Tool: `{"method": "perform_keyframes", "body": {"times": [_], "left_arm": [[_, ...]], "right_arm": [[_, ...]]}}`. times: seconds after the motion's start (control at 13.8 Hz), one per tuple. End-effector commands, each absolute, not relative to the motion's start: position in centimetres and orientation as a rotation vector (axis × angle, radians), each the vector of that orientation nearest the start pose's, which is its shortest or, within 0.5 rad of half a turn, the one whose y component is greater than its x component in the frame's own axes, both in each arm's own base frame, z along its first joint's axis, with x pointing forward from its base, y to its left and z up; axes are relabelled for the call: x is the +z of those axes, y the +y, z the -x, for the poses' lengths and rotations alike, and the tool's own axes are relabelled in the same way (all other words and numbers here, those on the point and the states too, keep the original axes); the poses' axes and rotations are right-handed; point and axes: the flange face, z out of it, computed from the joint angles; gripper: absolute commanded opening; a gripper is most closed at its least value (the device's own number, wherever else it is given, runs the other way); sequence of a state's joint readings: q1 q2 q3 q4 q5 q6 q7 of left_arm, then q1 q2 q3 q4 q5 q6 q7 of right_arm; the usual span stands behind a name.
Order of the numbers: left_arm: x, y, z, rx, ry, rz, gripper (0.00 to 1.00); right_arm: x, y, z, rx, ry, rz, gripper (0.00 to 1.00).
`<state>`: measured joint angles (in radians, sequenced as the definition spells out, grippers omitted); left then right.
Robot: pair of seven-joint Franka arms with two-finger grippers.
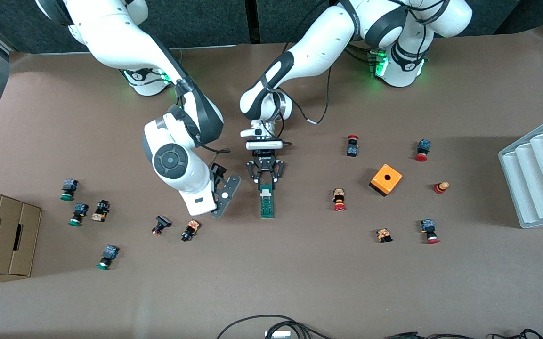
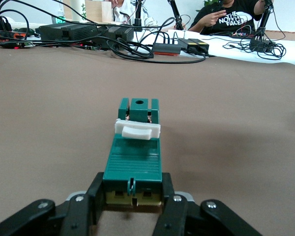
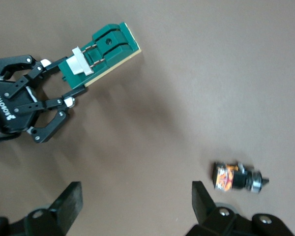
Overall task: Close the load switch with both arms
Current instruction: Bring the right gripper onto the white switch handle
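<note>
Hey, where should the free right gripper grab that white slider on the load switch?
Probably across the white slider's two overhanging ends, coming from above: it stands proud of the load switch, whose base-side end the left gripper clamps. The right gripper hovers open alongside.

A brown tabletop (image 1: 299, 282) carries the green load switch (image 1: 266, 203) near its middle. Small push buttons lie scattered: green-capped ones (image 1: 68, 189) toward the right arm's end, red-capped ones (image 1: 339, 199) toward the left arm's end, with an orange box (image 1: 386, 179) among them. A white ribbed tray (image 1: 535, 172) and cardboard boxes (image 1: 0, 230) sit at opposite ends.
</note>
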<state>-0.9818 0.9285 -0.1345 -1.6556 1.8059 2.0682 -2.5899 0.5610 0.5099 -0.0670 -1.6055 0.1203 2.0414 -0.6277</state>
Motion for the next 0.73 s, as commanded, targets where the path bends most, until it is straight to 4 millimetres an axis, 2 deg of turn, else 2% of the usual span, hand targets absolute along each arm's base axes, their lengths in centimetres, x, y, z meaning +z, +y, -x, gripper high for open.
{"method": "perform_keyframes", "body": {"times": [0.0,0.29,0.65], "left_arm": [[5.8,-56.5,-33.3,-1.76,-0.155,2.651,0.29],[5.8,-56.5,-33.3,-1.76,-0.155,2.651,0.29],[5.9,-56.5,-33.3,-1.764,-0.157,2.646,0.29]], "right_arm": [[31.4,35.2,-59.0,0.029,-1.653,2.604,0.99],[29.5,38.8,-58.2,-0.108,-1.724,2.574,0.99],[26.6,39.7,-58.2,-0.154,-1.868,2.485,0.99]]}}
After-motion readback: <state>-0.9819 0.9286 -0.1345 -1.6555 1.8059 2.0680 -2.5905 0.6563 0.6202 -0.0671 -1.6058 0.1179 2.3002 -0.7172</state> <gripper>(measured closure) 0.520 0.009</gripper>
